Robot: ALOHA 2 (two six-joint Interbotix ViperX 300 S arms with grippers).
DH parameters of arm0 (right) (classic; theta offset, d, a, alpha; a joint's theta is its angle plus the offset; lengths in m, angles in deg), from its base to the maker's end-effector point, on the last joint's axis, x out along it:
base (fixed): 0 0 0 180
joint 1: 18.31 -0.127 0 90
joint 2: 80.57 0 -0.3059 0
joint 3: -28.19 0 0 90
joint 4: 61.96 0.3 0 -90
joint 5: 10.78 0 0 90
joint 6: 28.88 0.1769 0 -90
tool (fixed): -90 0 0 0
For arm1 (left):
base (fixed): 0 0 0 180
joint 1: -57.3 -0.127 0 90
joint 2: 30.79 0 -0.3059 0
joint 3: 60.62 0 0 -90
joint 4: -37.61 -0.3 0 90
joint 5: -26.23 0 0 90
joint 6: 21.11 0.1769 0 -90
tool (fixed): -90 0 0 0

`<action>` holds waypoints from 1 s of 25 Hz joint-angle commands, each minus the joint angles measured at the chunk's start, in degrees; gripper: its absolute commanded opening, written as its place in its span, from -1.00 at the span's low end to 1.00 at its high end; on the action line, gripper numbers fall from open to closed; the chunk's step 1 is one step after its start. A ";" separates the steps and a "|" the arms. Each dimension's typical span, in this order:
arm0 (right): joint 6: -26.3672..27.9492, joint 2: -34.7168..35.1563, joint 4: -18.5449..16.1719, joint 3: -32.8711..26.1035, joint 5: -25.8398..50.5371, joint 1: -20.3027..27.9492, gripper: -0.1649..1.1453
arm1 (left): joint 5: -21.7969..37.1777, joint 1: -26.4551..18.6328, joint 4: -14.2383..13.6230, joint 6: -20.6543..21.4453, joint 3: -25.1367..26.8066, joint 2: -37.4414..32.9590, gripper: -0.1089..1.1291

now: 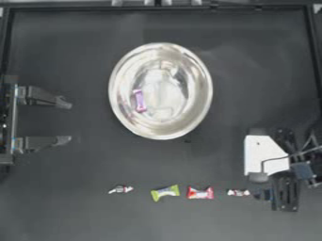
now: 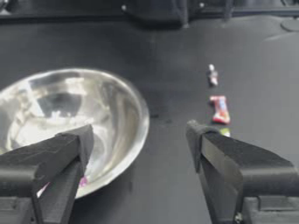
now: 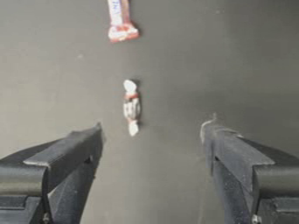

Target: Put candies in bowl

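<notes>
Right wrist view, red candy (image 3: 119,19) lettering unreadable

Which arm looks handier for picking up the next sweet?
The right. Its open claw sits just beside the nearest white-and-dark candy in the row, while the left claw waits open, far off at the table's left side.

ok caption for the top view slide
Purple candy in the bowl; open right gripper nears the last of four in the row.

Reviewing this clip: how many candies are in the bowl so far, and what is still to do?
Done: the purple candy lies in the bowl. In hand: the right gripper, open, sits beside the nearest white-and-dark candy. Left: that one, the red candy, lime green candy and other white-and-dark candy. The left gripper waits open.
</notes>
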 commanded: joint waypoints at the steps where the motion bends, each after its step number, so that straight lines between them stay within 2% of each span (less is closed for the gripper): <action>1: 0.26 2.64 0.88 -1.67 -0.70 -0.44 0.72 | -0.26 0.00 0.09 0.00 -0.53 0.18 0.72; 9: 0.53 9.23 2.90 -2.99 -2.72 -1.41 0.72 | -0.26 0.00 0.18 0.00 -0.53 0.18 0.72; 16: 3.52 14.68 2.46 -4.13 -2.99 -1.85 0.72 | -0.18 0.00 0.18 0.00 -0.53 0.18 0.72; 25: 3.96 17.75 2.37 -2.72 -7.47 -1.85 0.72 | -0.62 0.00 0.35 -0.09 -0.09 0.18 0.72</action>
